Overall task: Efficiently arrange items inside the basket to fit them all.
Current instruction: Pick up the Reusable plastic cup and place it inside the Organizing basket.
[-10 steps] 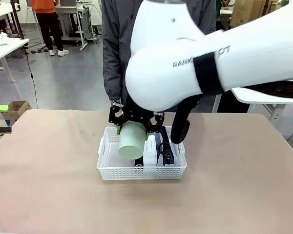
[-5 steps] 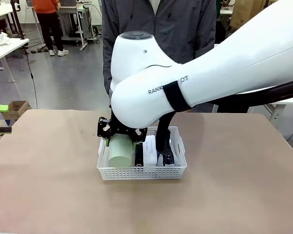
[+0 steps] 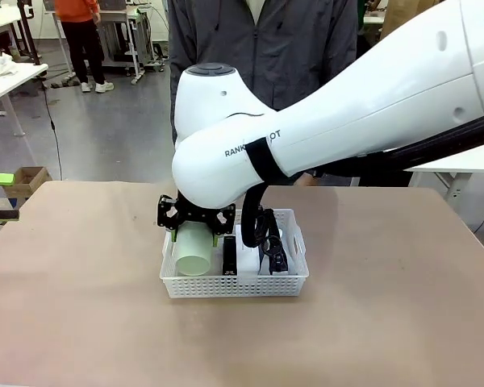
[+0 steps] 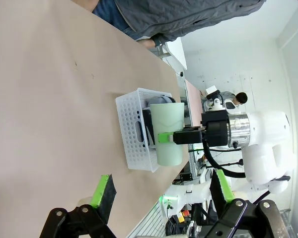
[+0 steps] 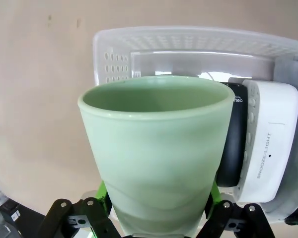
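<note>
The basket (image 3: 234, 284) sits on the tan table (image 3: 81, 306), slightly left of centre, with a person in a grey jacket (image 3: 262, 48) standing at the far edge behind it. The right gripper (image 3: 195, 222), on an arm reaching across from the right side, is closed on the pale green cup (image 3: 194, 250), its green pads pressed against opposite sides of the cup wall. The cup hangs tilted over the left end of the basket, and its lower part appears to dip below the rim, though the front view does not settle this. In the right wrist view, the cup's open mouth (image 5: 154, 99) faces up toward the camera. Beside it, toward the right, lie the black stapler (image 5: 236, 148), then the white box (image 5: 265, 148) and the grey pouch (image 3: 273, 251) with its black strap. In the left wrist view, the left gripper (image 4: 161, 191) stands well apart from the basket, jaws spread wide and holding nothing.
</note>
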You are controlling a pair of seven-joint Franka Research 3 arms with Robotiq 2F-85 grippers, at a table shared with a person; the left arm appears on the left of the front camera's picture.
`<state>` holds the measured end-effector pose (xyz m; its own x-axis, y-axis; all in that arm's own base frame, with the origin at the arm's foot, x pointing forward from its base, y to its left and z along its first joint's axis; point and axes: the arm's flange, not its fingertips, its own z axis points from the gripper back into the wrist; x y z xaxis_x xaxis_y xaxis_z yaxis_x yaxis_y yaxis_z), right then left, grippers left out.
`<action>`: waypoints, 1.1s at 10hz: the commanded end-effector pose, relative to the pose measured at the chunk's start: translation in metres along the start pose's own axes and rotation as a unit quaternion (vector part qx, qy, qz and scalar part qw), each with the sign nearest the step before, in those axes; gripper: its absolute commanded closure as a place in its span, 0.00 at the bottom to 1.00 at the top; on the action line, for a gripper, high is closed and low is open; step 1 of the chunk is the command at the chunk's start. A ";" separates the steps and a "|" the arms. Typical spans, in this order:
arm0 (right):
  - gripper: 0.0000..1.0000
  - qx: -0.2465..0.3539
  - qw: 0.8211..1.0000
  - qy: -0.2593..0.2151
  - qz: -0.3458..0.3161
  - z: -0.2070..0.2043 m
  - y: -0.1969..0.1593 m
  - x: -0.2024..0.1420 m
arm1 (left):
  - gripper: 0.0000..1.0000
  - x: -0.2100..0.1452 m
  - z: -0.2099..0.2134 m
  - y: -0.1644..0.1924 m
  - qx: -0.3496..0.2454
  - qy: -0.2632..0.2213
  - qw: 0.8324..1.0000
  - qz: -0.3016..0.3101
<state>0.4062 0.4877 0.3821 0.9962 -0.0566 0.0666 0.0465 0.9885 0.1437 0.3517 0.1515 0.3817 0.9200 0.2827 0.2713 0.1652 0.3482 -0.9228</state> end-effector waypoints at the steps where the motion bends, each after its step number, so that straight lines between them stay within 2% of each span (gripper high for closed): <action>1: 0.15 -0.019 1.000 -0.013 -0.020 -0.007 0.009 0.001 | 0.00 -0.001 0.000 -0.004 0.003 0.002 1.000 0.005; 11: 0.15 -0.040 0.999 0.017 -0.032 -0.043 0.003 0.012 | 0.00 -0.001 0.000 -0.004 0.003 0.002 1.000 0.005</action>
<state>0.4206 0.4897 0.3355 0.9966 -0.0811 0.0107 0.0799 0.9929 0.0879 0.3517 0.1515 0.3817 0.9201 0.2827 0.2713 0.1651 0.3481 -0.9228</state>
